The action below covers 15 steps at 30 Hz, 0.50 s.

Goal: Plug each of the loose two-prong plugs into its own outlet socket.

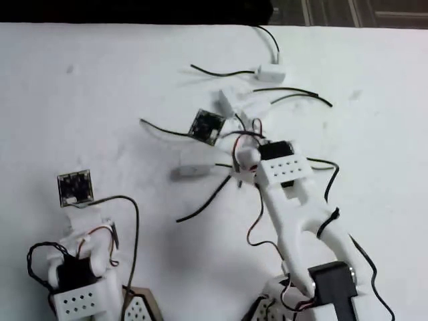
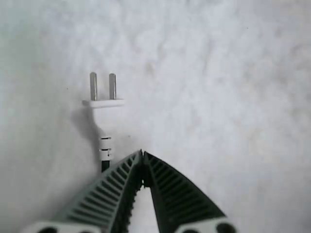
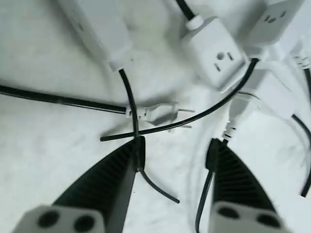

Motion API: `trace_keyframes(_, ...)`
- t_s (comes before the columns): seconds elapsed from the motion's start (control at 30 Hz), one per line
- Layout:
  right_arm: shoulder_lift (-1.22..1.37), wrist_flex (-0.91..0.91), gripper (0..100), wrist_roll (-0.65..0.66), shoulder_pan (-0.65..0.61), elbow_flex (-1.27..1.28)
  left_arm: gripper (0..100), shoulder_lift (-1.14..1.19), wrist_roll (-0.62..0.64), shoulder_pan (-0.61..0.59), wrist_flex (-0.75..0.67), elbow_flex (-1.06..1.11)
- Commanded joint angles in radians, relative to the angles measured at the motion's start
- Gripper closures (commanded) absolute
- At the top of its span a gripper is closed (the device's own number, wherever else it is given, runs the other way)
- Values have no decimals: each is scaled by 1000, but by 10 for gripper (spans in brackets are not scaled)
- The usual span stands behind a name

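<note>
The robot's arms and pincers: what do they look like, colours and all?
Both the left arm and right arm are white plastic with rows of small holes, black motor blocks and thin red and black wires. The left gripper and right gripper have dark wedge-shaped fingers tapering to points.

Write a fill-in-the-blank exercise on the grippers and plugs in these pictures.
1. The left gripper is ___.
2. The right gripper is ___.
3. The plug ahead of the left gripper has ___ prongs.
4. Near the right gripper, the second plug has a ___ cord.

Missing words: shut; open; two; black.
</note>
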Motion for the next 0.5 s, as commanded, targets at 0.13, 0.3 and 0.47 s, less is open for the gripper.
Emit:
trace_keyframes(0.13, -87, -28, 855, -161, -88, -6, 976, -2, -11, 7, -12, -3)
trace_keyframes(0.3, -77, -145, 947, -440, -220, -2, 976, -2, -11, 7, -12, -3)
trace_keyframes(0.47, 64, -354, 978, -628, -245, -6, 976, -2, -11, 7, -12, -3)
